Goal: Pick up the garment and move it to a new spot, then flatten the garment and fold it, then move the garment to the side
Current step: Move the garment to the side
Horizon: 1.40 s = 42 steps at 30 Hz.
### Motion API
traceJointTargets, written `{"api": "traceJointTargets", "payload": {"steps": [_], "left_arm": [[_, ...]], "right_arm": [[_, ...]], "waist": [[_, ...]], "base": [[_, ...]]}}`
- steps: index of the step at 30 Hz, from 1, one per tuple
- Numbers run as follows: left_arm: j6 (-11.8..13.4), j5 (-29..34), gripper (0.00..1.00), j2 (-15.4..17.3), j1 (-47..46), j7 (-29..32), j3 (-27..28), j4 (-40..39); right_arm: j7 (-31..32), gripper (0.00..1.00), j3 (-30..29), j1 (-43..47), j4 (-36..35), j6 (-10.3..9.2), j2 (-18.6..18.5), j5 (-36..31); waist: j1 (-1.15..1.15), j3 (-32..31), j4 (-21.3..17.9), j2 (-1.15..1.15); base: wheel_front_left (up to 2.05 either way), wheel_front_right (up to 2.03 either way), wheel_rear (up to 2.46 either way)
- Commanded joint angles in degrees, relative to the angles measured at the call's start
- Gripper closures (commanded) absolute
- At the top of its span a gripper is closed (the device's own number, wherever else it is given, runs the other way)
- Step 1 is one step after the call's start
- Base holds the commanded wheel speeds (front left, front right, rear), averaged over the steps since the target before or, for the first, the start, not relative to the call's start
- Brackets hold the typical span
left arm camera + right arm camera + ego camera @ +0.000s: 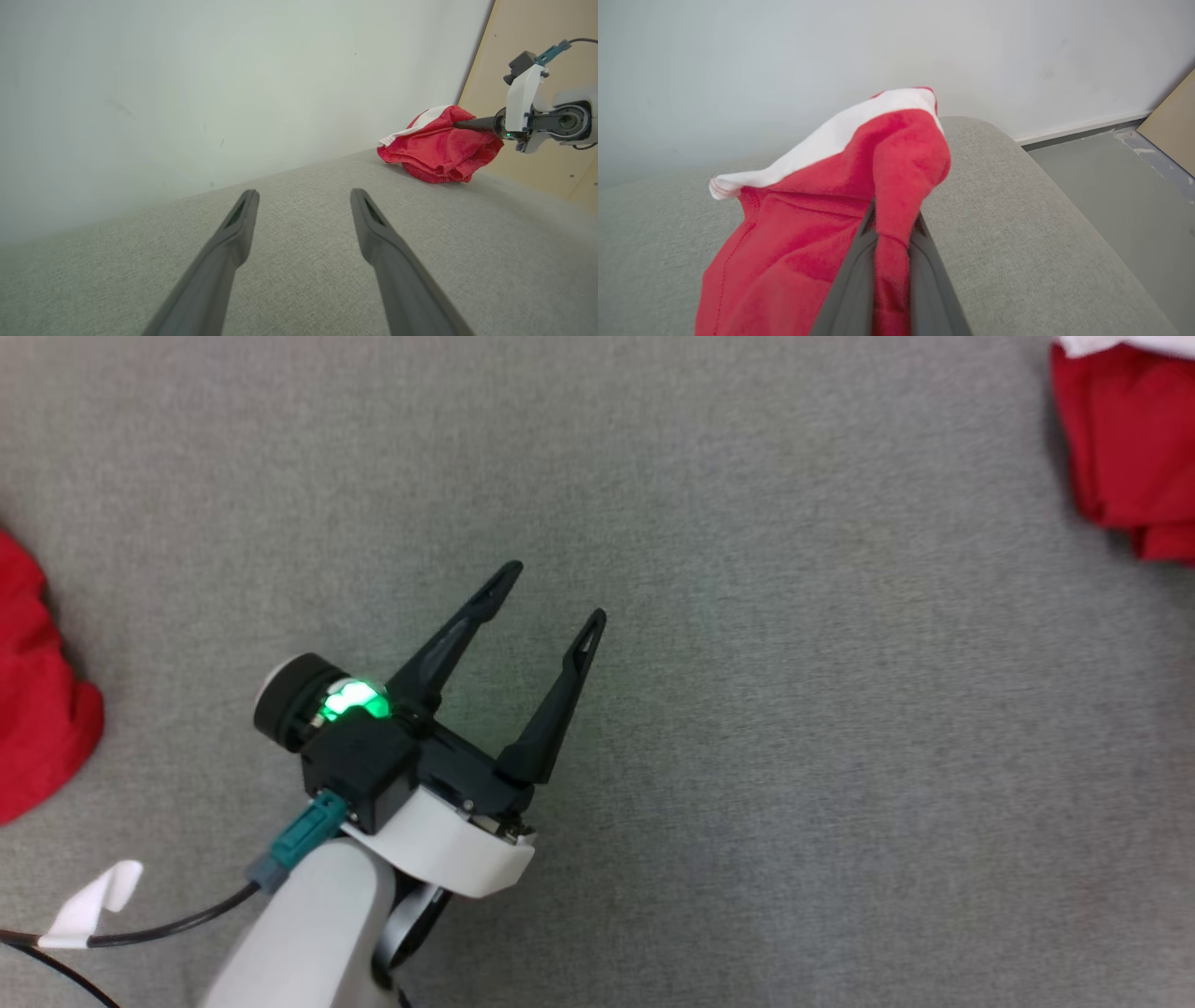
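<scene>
Leftmost in the head view, a rumpled red cloth (37, 691) lies at the edge of the grey woven cushion (794, 756), with a white paper tag (93, 896) on a black cable (177, 924) below it. Next comes the left hand (556, 590), its two long dark fingers spread wide and holding nothing, a green light (355, 702) glowing at its wrist. It hangs over bare cushion, well apart from the garment (1125, 448), which sits bunched at the far upper right.

That garment is soft, fleecy red fabric with a white band along one edge and a stitched seam. In the left wrist view it forms a low heap near the pale wall (187, 93), with a tan wood panel (537, 28) to its right. The right hand (894, 228) is narrowed onto a raised fold of the garment, pinched between both fingers, while the rest drapes down to the left. The cushion's edge is rounded, with grey floor (1111, 196) beyond.
</scene>
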Motion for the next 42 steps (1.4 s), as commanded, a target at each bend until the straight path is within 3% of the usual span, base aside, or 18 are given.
{"api": "traceJointTargets", "payload": {"steps": [1,13,14,15,26,35,42], "left_arm": [[0.12,0.2,0.0,0.88,-0.93,0.36,-0.09,-1.15],[0.42,-0.7,0.0,3.27,-0.15,2.6,0.08,-6.21],[0.3,-0.81,0.0,3.31,-0.09,2.64,0.1,-6.17],[0.39,-0.85,0.0,3.29,-0.05,2.66,0.07,-6.13],[0.97,-1.71,0.0,2.36,0.72,1.64,-0.81,-4.29],[2.37,-4.01,0.0,1.83,4.07,-0.14,0.18,0.34],[3.97,-5.96,0.0,1.53,8.03,-1.64,2.51,4.82]], "right_arm": [[-0.86,1.0,-0.25,-1.75,1.6,-0.13,-0.68,-1.23],[-5.79,0.98,0.24,-9.14,10.27,-0.13,-4.55,-9.33],[-6.29,0.6,0.34,-9.13,10.45,-0.13,-4.62,-10.45],[-6.74,0.0,0.53,-9.07,10.55,-0.13,-4.61,-11.49],[-8.75,0.0,-4.59,-4.9,10.6,-0.13,-5.81,-19.89],[-12.0,0.0,-7.69,-1.96,10.51,-0.13,1.14,-25.38],[-12.95,0.0,-5.87,3.81,2.74,-0.13,5.49,-23.67]], "waist": [[-0.01,3.17,1.46,0.0],[-0.01,6.55,1.83,0.0],[-0.01,6.43,1.87,0.0],[-0.01,6.25,1.92,0.0],[-0.01,1.34,2.24,0.0],[-0.01,-6.97,1.6,0.0],[-0.01,-14.98,1.72,0.0]], "base": [[0.0,0.0,0.0],[0.0,0.0,0.0],[0.0,0.0,0.0],[0.0,0.0,0.0],[0.0,0.0,0.0],[0.0,0.0,0.0],[0.0,0.0,0.0]]}}
